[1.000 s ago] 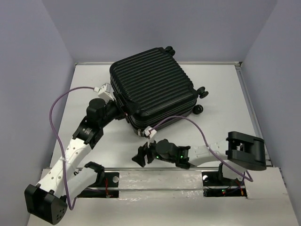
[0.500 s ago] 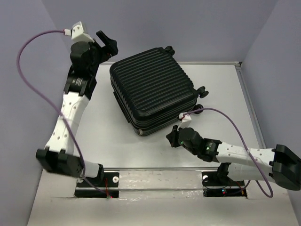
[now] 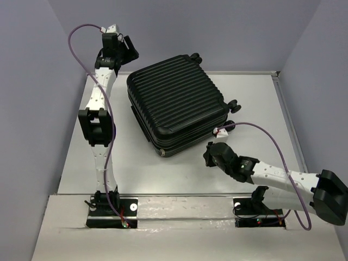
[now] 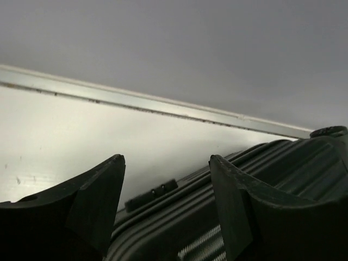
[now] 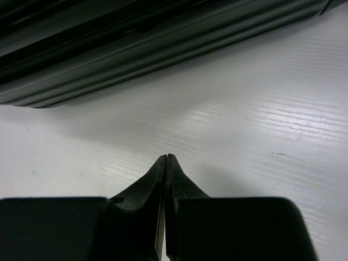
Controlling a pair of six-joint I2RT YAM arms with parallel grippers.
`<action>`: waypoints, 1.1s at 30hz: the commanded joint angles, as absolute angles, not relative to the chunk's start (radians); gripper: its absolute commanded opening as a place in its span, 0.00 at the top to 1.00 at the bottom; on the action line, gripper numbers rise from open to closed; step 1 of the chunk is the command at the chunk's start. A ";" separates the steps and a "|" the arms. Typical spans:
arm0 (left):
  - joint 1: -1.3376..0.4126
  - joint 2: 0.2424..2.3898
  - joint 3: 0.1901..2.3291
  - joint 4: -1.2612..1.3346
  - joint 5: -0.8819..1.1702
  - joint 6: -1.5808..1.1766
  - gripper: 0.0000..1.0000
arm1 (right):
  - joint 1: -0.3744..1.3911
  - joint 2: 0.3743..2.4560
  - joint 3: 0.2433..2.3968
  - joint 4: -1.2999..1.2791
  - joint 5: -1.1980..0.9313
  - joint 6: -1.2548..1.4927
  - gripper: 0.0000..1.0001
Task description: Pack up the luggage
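Two arms flank the luggage (image 3: pixel 176 103). On the left, the left arm stands tall, and the left gripper (image 4: pixel 166 159) hangs in the air by the suitcase's far left corner, its jaws apart with nothing between them. The luggage lies flat and closed on the white table (image 3: pixel 255 98), toward the back, with its wheels (image 3: pixel 234 106) pointing right. On the right, the right gripper (image 5: pixel 166 159) sits low over the table just beside the case's near edge, fingertips pressed together, holding nothing.
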State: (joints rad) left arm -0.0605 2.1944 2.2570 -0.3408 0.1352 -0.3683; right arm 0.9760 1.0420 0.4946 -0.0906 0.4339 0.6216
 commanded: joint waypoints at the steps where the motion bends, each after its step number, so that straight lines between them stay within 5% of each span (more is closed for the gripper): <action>1: -0.023 2.273 2.462 -0.330 0.297 -0.385 0.23 | 0.930 1.086 0.529 -0.098 0.426 0.609 0.93; 6: 0.035 2.394 2.441 -0.128 0.543 -0.587 0.12 | 0.847 1.134 0.554 -0.080 0.394 0.575 0.93; 18: 0.014 2.614 2.399 0.239 0.949 -0.868 0.10 | 0.634 1.227 0.643 0.029 0.296 0.479 0.93; 24: 0.005 2.559 2.237 0.242 0.988 -0.753 0.11 | 0.508 1.278 0.690 0.144 0.164 0.437 0.93; 33: 0.005 2.185 1.610 0.402 0.758 -0.732 0.12 | 0.457 1.436 0.833 0.259 -0.049 0.376 0.93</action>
